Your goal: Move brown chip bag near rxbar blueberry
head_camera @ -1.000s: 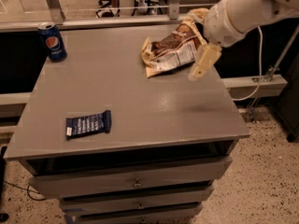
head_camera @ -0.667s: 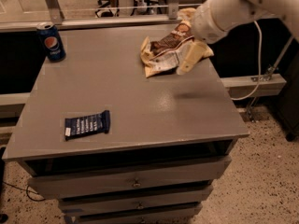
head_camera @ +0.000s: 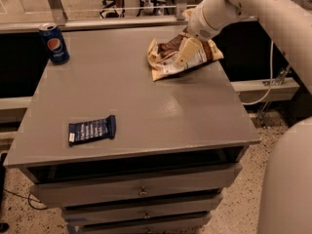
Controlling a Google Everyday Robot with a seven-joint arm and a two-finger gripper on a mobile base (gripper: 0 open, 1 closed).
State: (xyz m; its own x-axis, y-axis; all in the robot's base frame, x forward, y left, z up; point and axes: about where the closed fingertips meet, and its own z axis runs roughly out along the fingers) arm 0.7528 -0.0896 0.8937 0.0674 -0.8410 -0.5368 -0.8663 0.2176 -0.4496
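Observation:
The brown chip bag (head_camera: 165, 64), crinkled brown and cream with a white label panel, lies at the far right of the grey cabinet top (head_camera: 146, 101). My gripper (head_camera: 185, 48) comes in from the upper right on a white arm and hovers just above the middle of the bag, hiding part of it. The rxbar blueberry (head_camera: 91, 129), a flat navy wrapper with pale lettering, lies near the front left edge, far from the bag and the gripper.
A blue Pepsi can (head_camera: 54, 44) stands upright at the far left corner. The cabinet has drawers (head_camera: 141, 191) below its front edge. A rail and dark shelving run behind it. The robot's white body (head_camera: 287, 184) fills the lower right.
The arm has swung left and down from beside the bag's right edge. The gripper now is just above the bag. The bag, bar and can have not moved.

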